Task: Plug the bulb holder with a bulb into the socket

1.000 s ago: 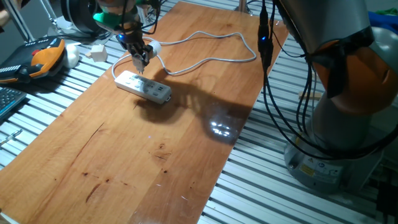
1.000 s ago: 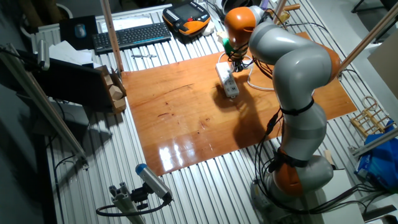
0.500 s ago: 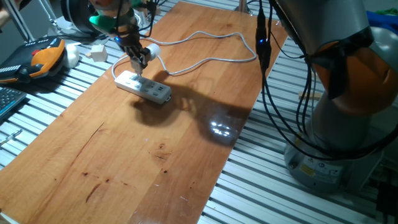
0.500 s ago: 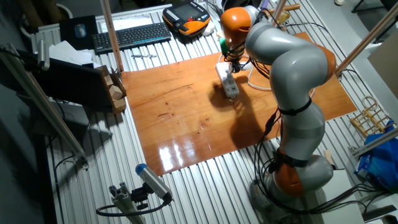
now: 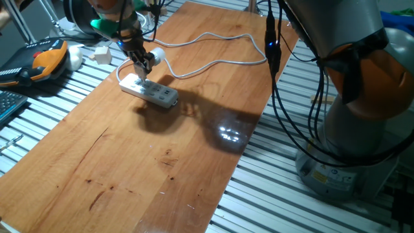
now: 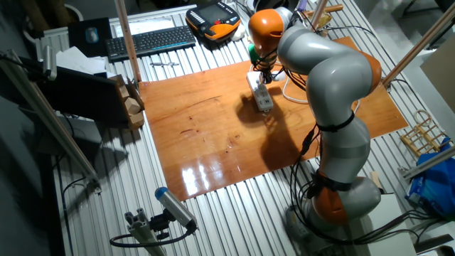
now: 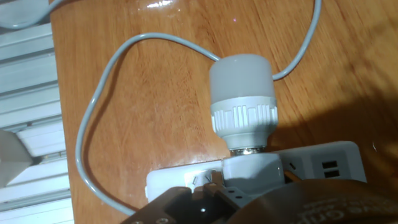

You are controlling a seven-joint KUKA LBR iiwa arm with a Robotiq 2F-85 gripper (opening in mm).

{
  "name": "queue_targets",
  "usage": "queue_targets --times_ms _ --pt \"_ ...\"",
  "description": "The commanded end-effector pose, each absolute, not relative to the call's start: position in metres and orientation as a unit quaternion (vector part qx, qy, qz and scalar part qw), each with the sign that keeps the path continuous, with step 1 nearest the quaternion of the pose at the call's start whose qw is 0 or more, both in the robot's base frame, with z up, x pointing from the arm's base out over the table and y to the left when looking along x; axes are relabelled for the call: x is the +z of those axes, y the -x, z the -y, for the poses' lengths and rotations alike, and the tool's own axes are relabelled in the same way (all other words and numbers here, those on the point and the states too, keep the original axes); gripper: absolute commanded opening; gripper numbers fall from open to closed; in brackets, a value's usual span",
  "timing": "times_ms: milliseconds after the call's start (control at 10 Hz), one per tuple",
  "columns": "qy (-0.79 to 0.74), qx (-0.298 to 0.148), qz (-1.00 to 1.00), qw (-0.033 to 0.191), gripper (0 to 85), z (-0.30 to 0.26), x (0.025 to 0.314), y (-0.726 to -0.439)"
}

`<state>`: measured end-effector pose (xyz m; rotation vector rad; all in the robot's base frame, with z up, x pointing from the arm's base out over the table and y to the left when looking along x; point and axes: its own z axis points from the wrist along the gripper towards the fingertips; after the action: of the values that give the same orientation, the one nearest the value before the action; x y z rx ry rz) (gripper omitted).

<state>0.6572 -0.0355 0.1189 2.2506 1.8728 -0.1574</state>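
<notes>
At the worktop's (image 5: 162, 162) twelve o'clock end, clenched fingers (image 5: 143, 66) hold the bulb holder (image 7: 244, 118) over the socket (image 5: 150, 90); seating remains.

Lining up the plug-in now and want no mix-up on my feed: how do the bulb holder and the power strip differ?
The bulb holder is short and rounded, with a ribbed collar under its bulb; the power strip is long, flat and boxy with a row of outlets. The holder is held up off the wood at the tool; the strip lies flat on the table. The strip trails a grey cable; the holder has none. Both are white.
</notes>
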Motion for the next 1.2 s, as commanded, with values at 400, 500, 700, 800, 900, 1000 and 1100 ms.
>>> queue_targets --times_ms 400,500,700,800,900,1000,1100 --pt "-0.759 -0.05 -0.64 0.108 0.0 0.039 0.109 -0.656" --pt "-0.759 -0.05 -0.64 0.108 0.0 0.039 0.108 -0.657" --pt "-0.758 -0.05 -0.641 0.11 0.0 0.04 0.107 -0.656" --pt "-0.756 -0.051 -0.643 0.111 0.0 0.04 0.106 -0.656" --pt "-0.755 -0.051 -0.644 0.111 0.0 0.04 0.106 -0.656" --pt "-0.755 -0.048 -0.645 0.107 0.0 0.041 0.105 -0.656" --pt "-0.755 -0.047 -0.645 0.106 0.0 0.041 0.104 -0.656"
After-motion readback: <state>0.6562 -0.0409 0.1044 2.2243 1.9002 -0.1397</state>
